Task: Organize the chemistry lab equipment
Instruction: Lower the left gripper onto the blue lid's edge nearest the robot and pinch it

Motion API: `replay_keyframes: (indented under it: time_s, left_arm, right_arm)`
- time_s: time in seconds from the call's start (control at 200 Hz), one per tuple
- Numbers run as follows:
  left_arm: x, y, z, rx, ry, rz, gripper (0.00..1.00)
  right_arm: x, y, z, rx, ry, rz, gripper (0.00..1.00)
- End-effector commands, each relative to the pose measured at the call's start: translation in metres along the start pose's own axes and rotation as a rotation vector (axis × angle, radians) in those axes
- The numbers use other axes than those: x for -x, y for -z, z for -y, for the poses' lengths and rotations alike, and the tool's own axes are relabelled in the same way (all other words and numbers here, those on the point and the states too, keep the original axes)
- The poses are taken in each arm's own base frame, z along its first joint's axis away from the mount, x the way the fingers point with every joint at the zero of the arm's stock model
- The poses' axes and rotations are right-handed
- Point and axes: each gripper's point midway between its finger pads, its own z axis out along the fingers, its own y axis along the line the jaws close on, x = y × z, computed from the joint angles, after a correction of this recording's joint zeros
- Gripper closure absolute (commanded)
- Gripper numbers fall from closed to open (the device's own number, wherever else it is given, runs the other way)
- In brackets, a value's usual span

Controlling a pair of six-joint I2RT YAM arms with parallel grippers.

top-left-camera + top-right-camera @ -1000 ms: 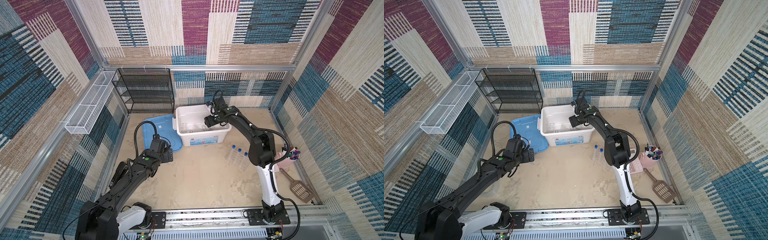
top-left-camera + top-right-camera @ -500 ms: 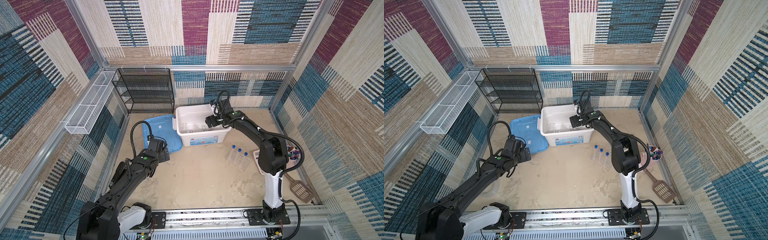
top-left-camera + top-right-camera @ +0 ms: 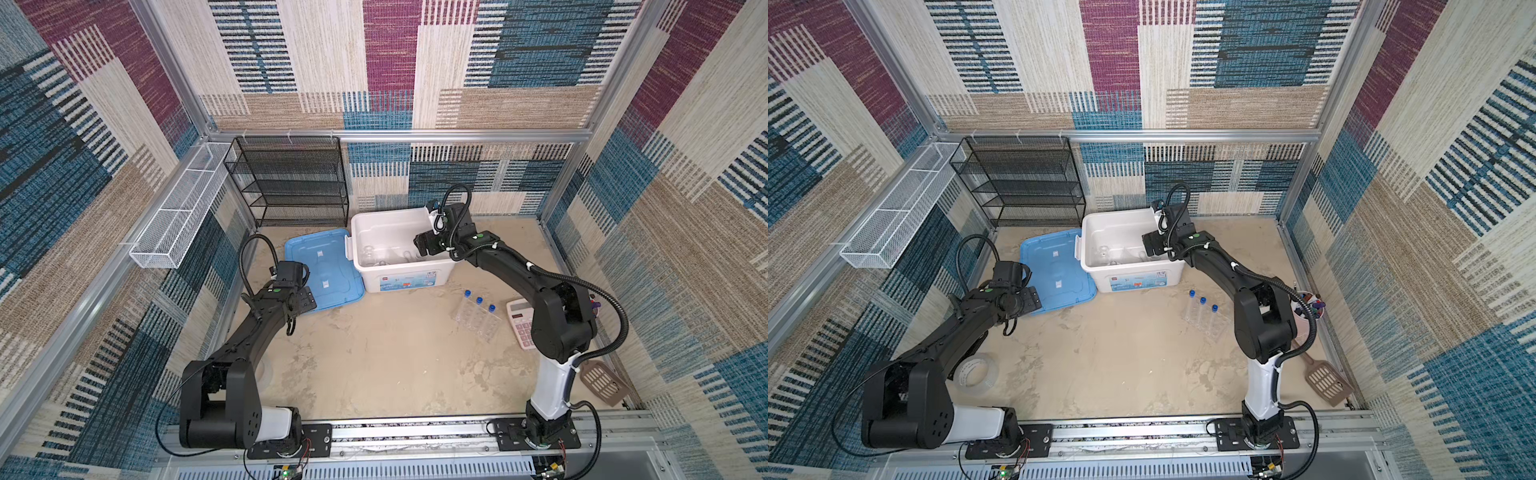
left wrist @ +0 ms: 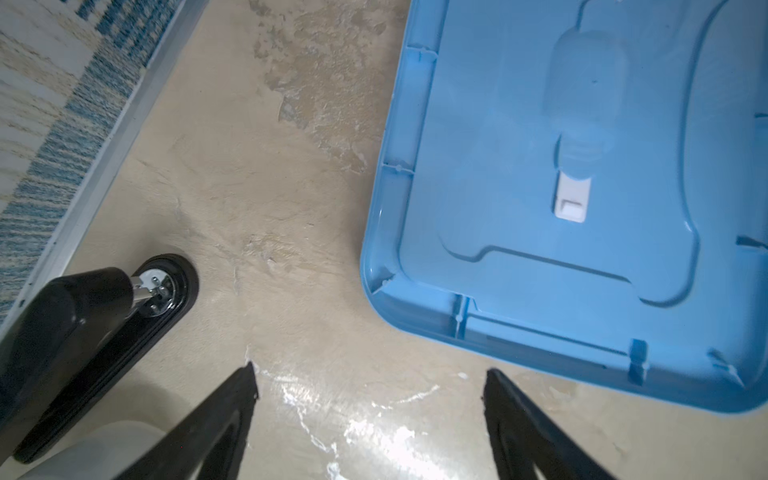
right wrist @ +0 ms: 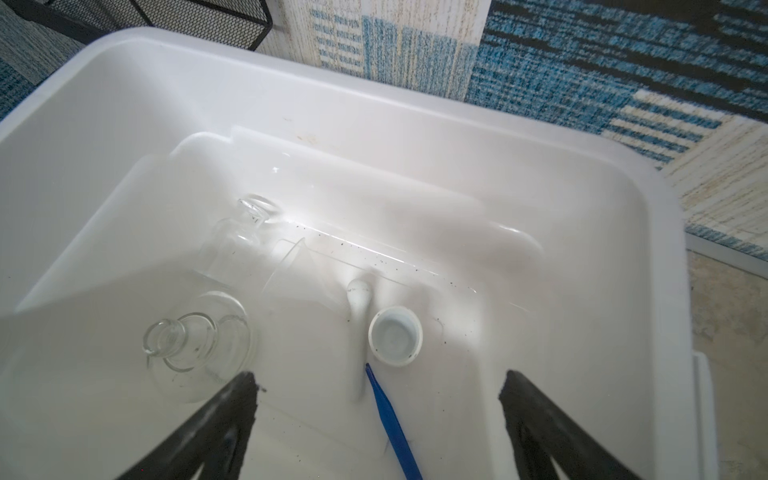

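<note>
Check the left arm [image 3: 249,336] in both top views: it leaves its base at the near edge, folds sharply at the elbow, and reaches forward and low on the left side. The left gripper [image 4: 370,374] points downward, and in the left wrist view you see its jaws standing well apart. The right arm [image 3: 511,270] rises upright from its base, bends at the elbow, and stretches far forward toward the middle. The right gripper [image 5: 379,378] tilts downward with its jaws spread wide.
</note>
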Motion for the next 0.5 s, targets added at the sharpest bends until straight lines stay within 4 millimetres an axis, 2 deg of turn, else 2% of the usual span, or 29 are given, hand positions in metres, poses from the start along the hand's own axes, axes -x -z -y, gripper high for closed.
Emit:
replay_keyframes:
  time_s: [0.0,0.2,0.496]
  left_arm:
    - [0.005,-0.014,0.002,-0.019,-0.003,-0.051,0.18]
    - [0.021,-0.044,0.001,-0.007,0.021,-0.137,0.37]
    - [0.034,-0.079,-0.004,0.006,0.032,-0.202,0.56]
  right_arm:
    - [0.011,0.006,-0.001,0.010,-0.006,0.058,0.06]
    - [0.002,0.008,0.000,0.002,-0.002,0.048,0.06]
    - [-0.008,0.009,0.006,-0.019,0.008,0.029,0.06]
